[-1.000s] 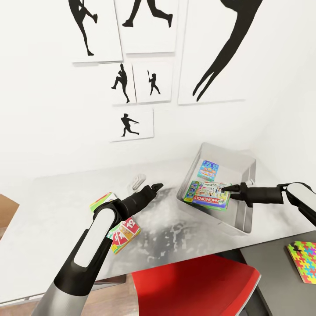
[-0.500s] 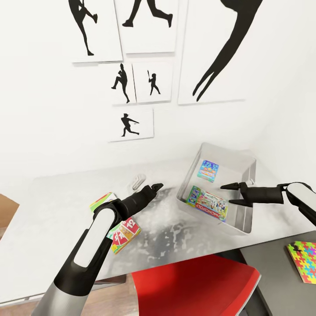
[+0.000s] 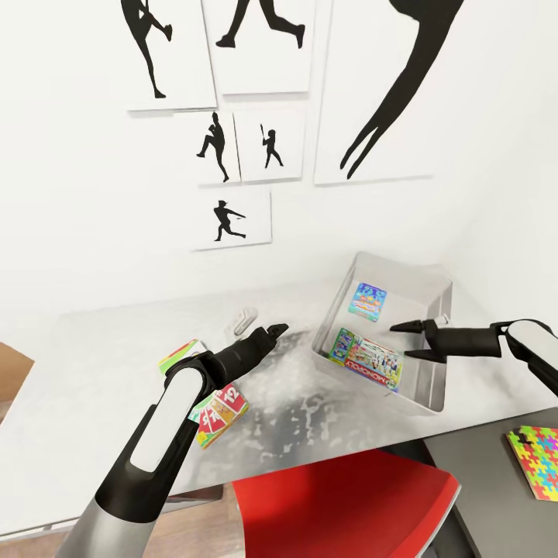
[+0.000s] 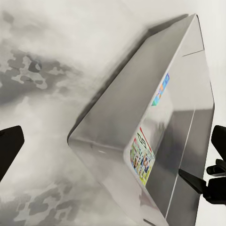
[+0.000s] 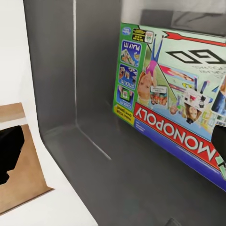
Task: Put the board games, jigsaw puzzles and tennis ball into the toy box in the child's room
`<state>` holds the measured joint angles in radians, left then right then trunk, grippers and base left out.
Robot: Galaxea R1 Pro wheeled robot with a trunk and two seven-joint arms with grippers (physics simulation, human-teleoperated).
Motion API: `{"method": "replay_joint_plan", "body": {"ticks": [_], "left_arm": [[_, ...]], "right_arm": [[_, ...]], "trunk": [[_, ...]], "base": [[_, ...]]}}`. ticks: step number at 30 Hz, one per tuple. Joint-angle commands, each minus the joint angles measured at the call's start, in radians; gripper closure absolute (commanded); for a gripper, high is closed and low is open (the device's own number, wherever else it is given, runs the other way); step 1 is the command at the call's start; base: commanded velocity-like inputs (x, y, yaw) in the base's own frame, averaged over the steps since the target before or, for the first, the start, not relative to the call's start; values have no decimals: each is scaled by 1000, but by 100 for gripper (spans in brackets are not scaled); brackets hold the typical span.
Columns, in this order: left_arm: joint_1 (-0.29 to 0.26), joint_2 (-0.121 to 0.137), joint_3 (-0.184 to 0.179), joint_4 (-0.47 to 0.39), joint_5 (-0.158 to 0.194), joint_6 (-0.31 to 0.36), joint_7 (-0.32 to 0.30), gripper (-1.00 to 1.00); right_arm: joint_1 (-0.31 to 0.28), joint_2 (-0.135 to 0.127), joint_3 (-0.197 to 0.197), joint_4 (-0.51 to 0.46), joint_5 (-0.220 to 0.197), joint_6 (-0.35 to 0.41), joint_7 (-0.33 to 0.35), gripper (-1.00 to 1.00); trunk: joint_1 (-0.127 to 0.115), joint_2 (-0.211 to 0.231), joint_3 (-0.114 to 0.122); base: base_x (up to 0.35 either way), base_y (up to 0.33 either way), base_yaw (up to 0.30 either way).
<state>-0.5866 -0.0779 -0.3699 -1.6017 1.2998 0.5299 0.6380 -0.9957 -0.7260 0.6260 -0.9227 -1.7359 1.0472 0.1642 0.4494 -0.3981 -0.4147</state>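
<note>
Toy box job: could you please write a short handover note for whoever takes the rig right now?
Right gripper: open, empty, over the toy box.
Left gripper: state unclear, holding nothing, above the table.
Done: Monopoly game and small blue game lie in the box.
Left: Skip-Bo game on the table under the left arm; one jigsaw puzzle on the lower dark desk. Tennis ball and second puzzle still to be located.

Red chair [image 3: 349,500] at desk edge; silhouette prints [image 3: 232,219] on wall.
</note>
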Motion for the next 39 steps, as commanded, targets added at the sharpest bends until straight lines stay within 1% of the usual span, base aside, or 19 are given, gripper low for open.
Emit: {"method": "replay_joint_plan", "body": {"ticks": [1,15,18,19,20,22,23,24,25,27,28,30,31,32,33,34,36,37,39], "left_arm": [[-1,0,0,-1,9,1,9,-100],[-1,0,0,-1,9,1,7,-100],[-1,0,0,-1,9,2,6,-100],[-1,0,1,-1,9,2,6,-100],[-1,0,1,-1,9,2,6,-100],[-1,0,1,-1,9,2,6,-100],[-1,0,1,-1,9,2,6,-100],[-1,0,1,-1,9,2,6,-100],[-1,0,1,-1,9,2,6,-100],[-1,1,1,-1,9,3,5,-100],[-1,1,1,-1,9,3,5,-100],[-1,1,1,-1,9,3,5,-100],[0,1,2,-1,9,3,4,-100],[0,1,2,-1,9,3,4,-100],[0,1,2,-1,9,3,4,-100],[0,1,2,-1,9,3,4,-100],[1,2,2,-1,9,3,1,-100],[1,2,2,-1,9,3,1,-100],[1,3,2,-1,10,3,-7,-100]], "right_arm": [[-2,-1,4,1,7,0,10,-100],[-12,-7,3,-20,5,0,6,-100],[-11,-13,-2,-53,5,0,6,-100],[-8,-19,-7,-79,5,0,7,-100],[-8,-19,-7,-79,5,0,7,-100],[-1,-44,-22,-145,4,0,9,-100],[-1,-44,-22,-145,4,0,9,-100],[6,-62,-31,-183,4,0,10,-100],[6,-62,-31,-183,4,0,10,-100],[31,-104,-50,-266,4,0,12,-100],[31,-104,-50,-266,4,0,12,-100],[63,-145,-75,-349,4,-2,12,-100],[81,-162,-90,-386,4,-27,11,-100],[81,-162,-90,-386,4,-27,11,-100],[100,-176,-106,-421,4,-57,11,-100],[100,-176,-106,-421,4,-57,11,-100],[137,-196,-141,-479,4,-117,9,-100],[137,-196,-141,-479,4,-117,9,-100],[174,-209,-175,-522,4,-166,9,-100]], "trunk": [[1,-2,-2],[1,-2,-2],[1,-2,-2],[1,-2,-2],[1,-2,-2],[1,-2,-2],[1,-2,-2],[1,-2,-2],[1,-2,-2],[1,-2,-2],[1,-2,-2],[1,-2,-2],[1,-2,-2],[1,-2,-2],[1,-2,-2],[1,-2,-2],[1,-2,-2],[1,-2,-2],[1,-2,-2]], "base": [[0,0,0],[0,0,0],[0,0,0],[0,0,0],[0,0,0],[0,0,0],[0,0,0],[0,0,0],[0,0,0],[0,0,0],[0,0,0],[0,0,0],[0,0,0],[0,0,0],[0,0,0],[0,0,0],[0,0,0],[0,0,0],[0,0,0]]}}
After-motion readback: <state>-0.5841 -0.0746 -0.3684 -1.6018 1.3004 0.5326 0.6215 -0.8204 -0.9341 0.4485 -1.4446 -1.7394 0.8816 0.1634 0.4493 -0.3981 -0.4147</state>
